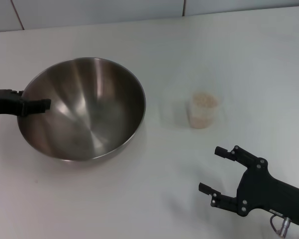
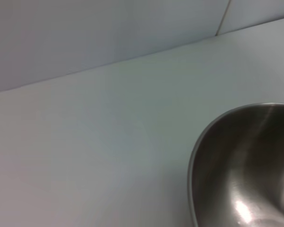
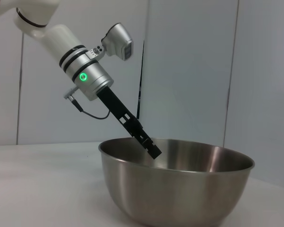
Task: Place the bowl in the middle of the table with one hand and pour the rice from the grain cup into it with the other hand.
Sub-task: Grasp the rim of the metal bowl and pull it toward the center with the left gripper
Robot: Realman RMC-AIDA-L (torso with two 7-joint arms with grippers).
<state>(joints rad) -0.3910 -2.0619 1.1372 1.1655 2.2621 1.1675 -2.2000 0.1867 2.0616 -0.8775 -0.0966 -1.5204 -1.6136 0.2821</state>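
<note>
Here we see the right gripper (image 1: 215,169) spread open, with the grain cup (image 1: 202,110) standing just ahead of its fingertips, apart. The left gripper (image 1: 36,105) is still open at the bowl (image 1: 89,109) rim, so we judge the right nearer the cup.

We're reaching the left gripper (image 1: 40,105) inward from our left; right gripper (image 1: 215,170) hanging low (fingers spread).

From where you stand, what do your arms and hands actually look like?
Each ends in a black two-fingered gripper of thin, skeletal links. The right gripper shows small silver bolts. The left gripper sits on a long black stem under a silver wrist with black bands, a green light, a thin black cable and a white arm segment.
</note>
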